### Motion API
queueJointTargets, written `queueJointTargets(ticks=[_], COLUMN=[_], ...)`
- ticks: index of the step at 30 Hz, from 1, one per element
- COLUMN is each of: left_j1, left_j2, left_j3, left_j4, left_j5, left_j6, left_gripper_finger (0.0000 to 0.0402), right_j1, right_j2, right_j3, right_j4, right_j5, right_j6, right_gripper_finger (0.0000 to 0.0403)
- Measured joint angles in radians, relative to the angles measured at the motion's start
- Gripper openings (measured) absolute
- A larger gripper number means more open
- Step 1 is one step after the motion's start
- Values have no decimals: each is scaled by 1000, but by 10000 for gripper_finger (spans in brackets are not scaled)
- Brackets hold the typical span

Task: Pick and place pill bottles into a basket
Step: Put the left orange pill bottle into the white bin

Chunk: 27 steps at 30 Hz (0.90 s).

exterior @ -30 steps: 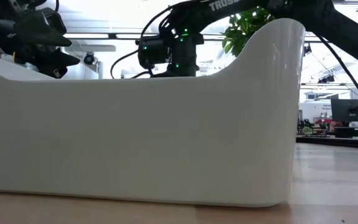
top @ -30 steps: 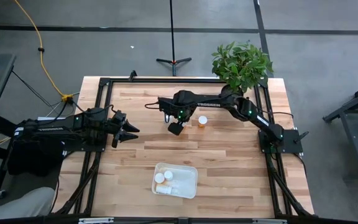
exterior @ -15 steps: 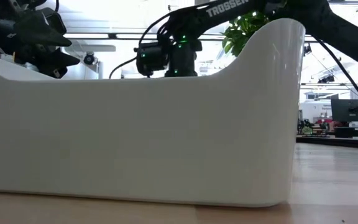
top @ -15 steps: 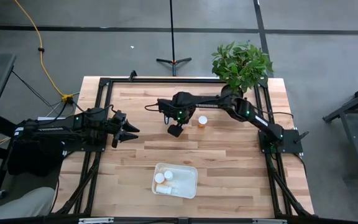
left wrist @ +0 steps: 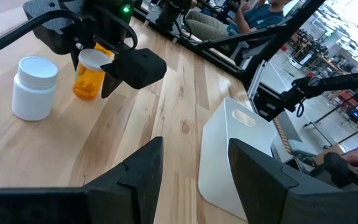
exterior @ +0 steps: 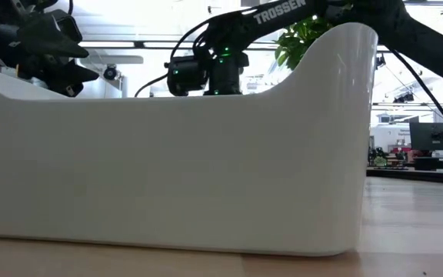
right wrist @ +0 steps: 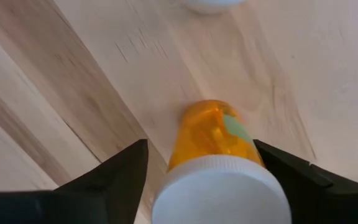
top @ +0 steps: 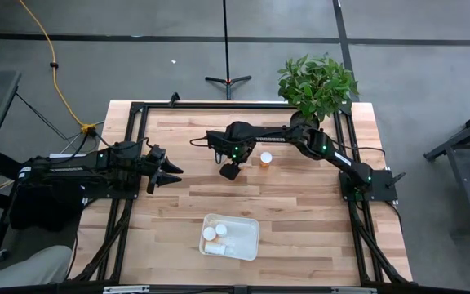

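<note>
My right gripper (top: 233, 163) hangs over the table's middle, fingers pointing down, closing on an orange pill bottle with a white cap (right wrist: 219, 155). This bottle also shows in the left wrist view (left wrist: 87, 74). An all-white bottle (left wrist: 35, 87) stands on its base beside it. The high view shows one white-capped bottle (top: 265, 158) just right of the gripper; I cannot tell which of the two it is. The white basket (top: 251, 222) sits near the front edge with some bottles (top: 212, 235) in it. My left gripper (top: 170, 171) waits open and empty at the left. My right gripper has the bottle's white cap (right wrist: 222, 196) between its two fingers, one on each side. The fingers come from above, pointing down. The bottle is upright with its orange body (right wrist: 210, 130) below the cap. Whether its base is on the table, I cannot tell.
A potted plant (top: 317, 82) stands at the far right corner. Black frame rails (top: 133, 147) run along the table's sides. In the low view the basket's wall (exterior: 206, 169) fills the foreground. People sit in the room beyond the table (left wrist: 260, 12).
My right arm has come down a little over the bottle and then held still. The bottle beside it and the basket have stayed where they were.
</note>
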Motion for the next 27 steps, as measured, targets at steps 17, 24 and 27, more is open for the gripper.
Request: queueJointTargets(ticks=[17,24,27], left_j1=[0,0,0], left_j2=[0,0,0], left_j3=[0,0,0], left_j4=[0,0,0], left_j5=[1,3,3], left_j6=[0,0,0], left_gripper_finger=[216,216,216], right_j1=[0,2,2], right_j2=[0,0,0], right_j3=[0,0,0], right_j4=[0,0,0], right_j5=[0,-4,-7], right_j6=[-15,-15,-15], right_gripper_finger=[169,174,170])
